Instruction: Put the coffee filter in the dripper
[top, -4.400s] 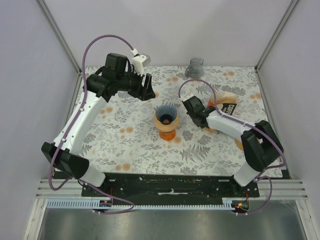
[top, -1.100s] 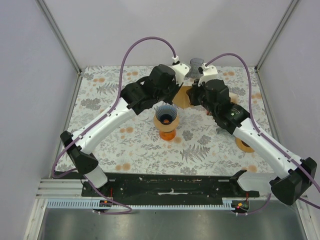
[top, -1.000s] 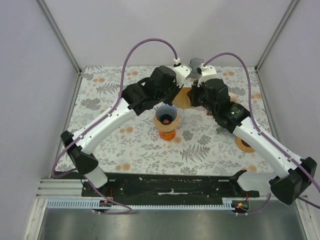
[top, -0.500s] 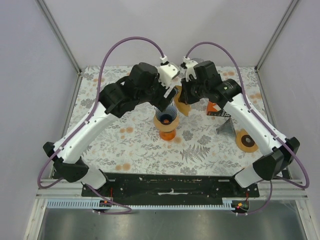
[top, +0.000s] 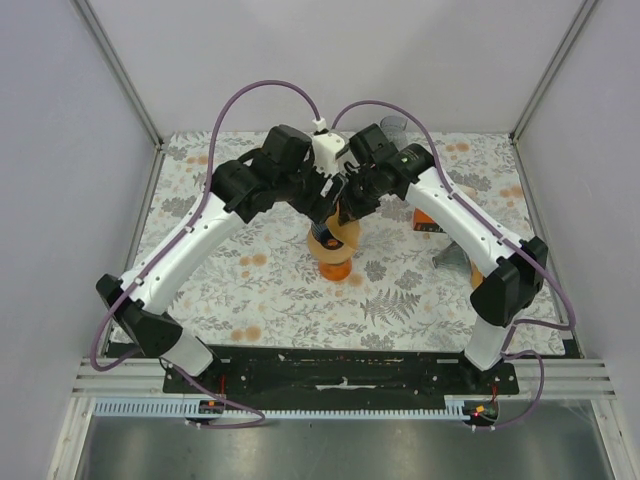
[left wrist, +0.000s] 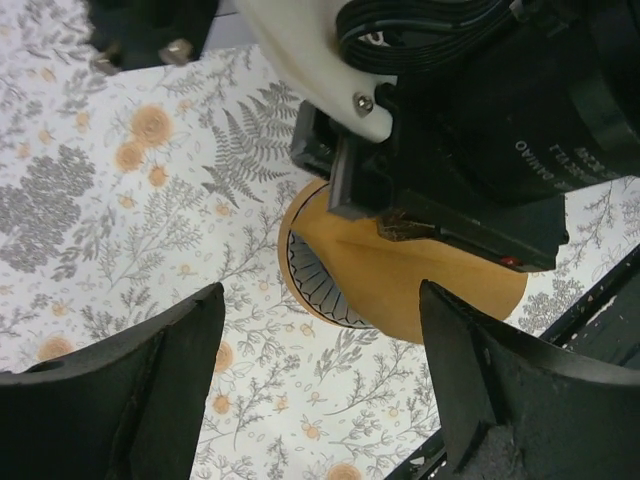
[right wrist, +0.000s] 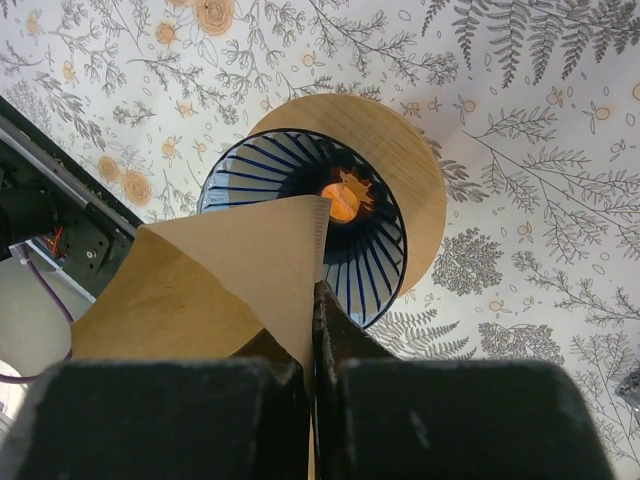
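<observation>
Both arms had swung in over the dripper point(top: 333, 238) since approx 1 s before, when the two pincers met at its far side w/ the coffee filter point(right wrist: 220, 285) between them; 4.4 s back the L arm was off at the far-left of the table point(top: 260, 300) and the R arm lay low by the orange-and-black pack point(top: 425, 217). Going L to R: L pincer point(left wrist: 320, 385) stood wide open, fingers point(left wrist: 150, 390) spread w/ nothing between them, hanging just above and left of the dripper, touching neither it nor the filter. Dripper sat mid-table, upright on its orange stand point(top: 336, 266), blue ribbed cone inside a wooden collar point(right wrist: 420, 170). R pincer point(right wrist: 316, 330) was clenched tight on the coffee filter, gripping it at one edge, directly over the cone. Filter was partly open, its top corner over the cone's mouth near the centre hole; couldn't tell whether it touched the ribs. So the filter had gone from between both pincers behind the dripper to R alone above it. Pack lay on the table further R, partly hidden by the R arm.
</observation>
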